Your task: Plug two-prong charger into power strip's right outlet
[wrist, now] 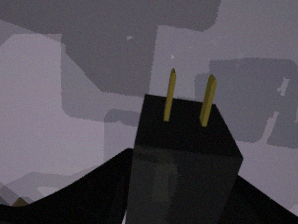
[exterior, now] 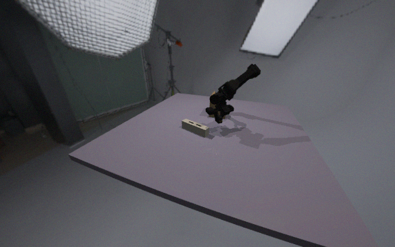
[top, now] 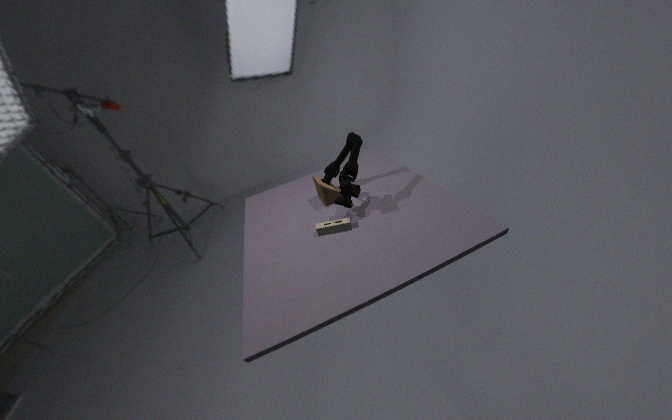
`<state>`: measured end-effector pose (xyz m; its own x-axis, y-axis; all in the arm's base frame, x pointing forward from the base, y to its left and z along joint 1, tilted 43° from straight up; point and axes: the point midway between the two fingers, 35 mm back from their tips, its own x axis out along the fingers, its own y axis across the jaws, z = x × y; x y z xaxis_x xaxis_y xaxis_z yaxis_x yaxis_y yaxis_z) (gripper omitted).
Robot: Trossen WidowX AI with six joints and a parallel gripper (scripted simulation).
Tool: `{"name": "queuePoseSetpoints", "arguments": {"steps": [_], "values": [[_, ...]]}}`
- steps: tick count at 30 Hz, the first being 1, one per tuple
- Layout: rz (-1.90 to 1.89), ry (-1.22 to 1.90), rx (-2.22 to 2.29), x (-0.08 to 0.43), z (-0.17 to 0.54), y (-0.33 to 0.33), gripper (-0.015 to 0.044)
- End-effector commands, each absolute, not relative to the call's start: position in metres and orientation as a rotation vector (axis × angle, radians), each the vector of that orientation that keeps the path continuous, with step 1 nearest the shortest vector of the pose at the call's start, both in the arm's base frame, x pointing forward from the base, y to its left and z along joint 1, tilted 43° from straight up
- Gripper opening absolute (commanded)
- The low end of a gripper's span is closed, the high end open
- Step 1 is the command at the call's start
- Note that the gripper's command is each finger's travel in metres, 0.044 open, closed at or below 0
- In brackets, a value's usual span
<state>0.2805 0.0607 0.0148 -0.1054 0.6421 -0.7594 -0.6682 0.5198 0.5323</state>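
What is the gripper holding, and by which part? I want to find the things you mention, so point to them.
The gripper point(exterior: 218, 119) point(wrist: 170, 163) holds the black, boxy, two-prong charger point(wrist: 187, 170) by the sides of its body, brass-coloured prongs point(wrist: 170, 95) free.

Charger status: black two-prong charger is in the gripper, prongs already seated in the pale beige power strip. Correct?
Not seated: in the wrist view both brass-coloured prongs are bare, pointing away from the black charger body, with no strip around them. The rest holds: the black gripper is shut on the charger.
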Motion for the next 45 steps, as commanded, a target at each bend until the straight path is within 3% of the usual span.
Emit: {"name": "queuePoseSetpoints", "arguments": {"steps": [1,45], "values": [[1.082,1.275,-0.008,0.281,0.014,0.055,0.0],[0.593,1.617,0.578,0.266,-0.078,0.003,0.0]]}}
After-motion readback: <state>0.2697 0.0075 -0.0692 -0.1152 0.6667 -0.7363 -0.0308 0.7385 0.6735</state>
